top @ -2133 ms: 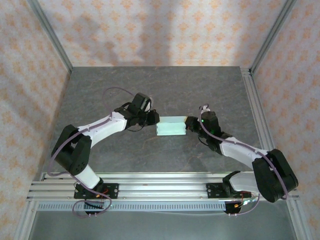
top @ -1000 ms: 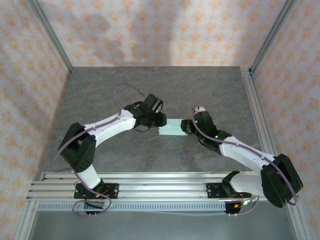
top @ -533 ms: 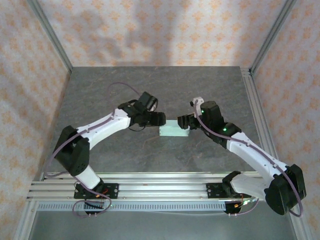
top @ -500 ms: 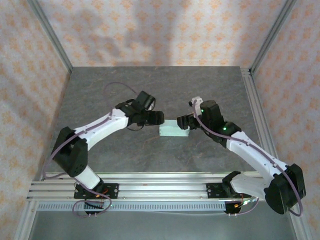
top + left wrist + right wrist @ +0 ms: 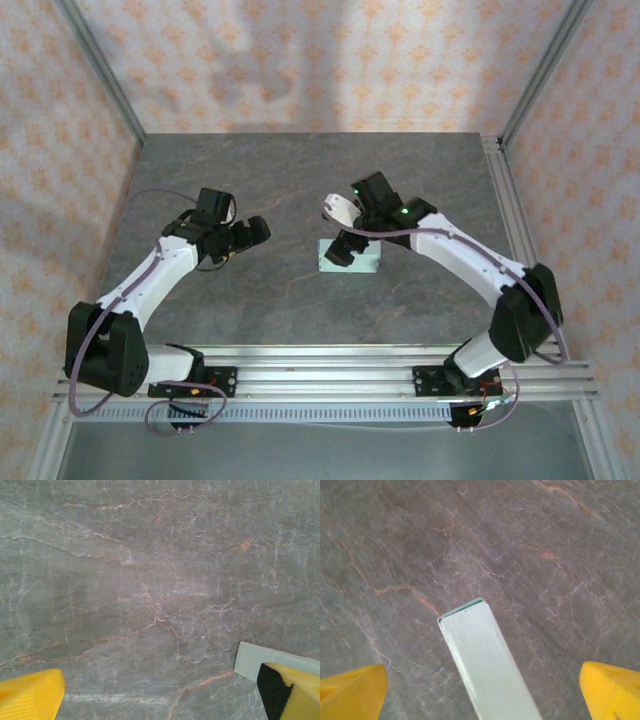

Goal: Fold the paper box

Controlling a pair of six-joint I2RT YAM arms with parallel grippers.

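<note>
Lying on the gray table (image 5: 420,180), the paper box (image 5: 370,263) is free. The right gripper (image 5: 341,250) hangs over it, spread wide; the left gripper (image 5: 256,231), spread too, is well apart.

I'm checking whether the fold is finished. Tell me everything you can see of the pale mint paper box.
The pale mint-blue thin-card paper box is folded into a small, flat, long rectangular box with crisp edges; no loose flaps show. It lies flat near the middle of the grey marbled table. The right gripper hangs over it, open, its yellow fingers apart on either side, not touching it.
</note>
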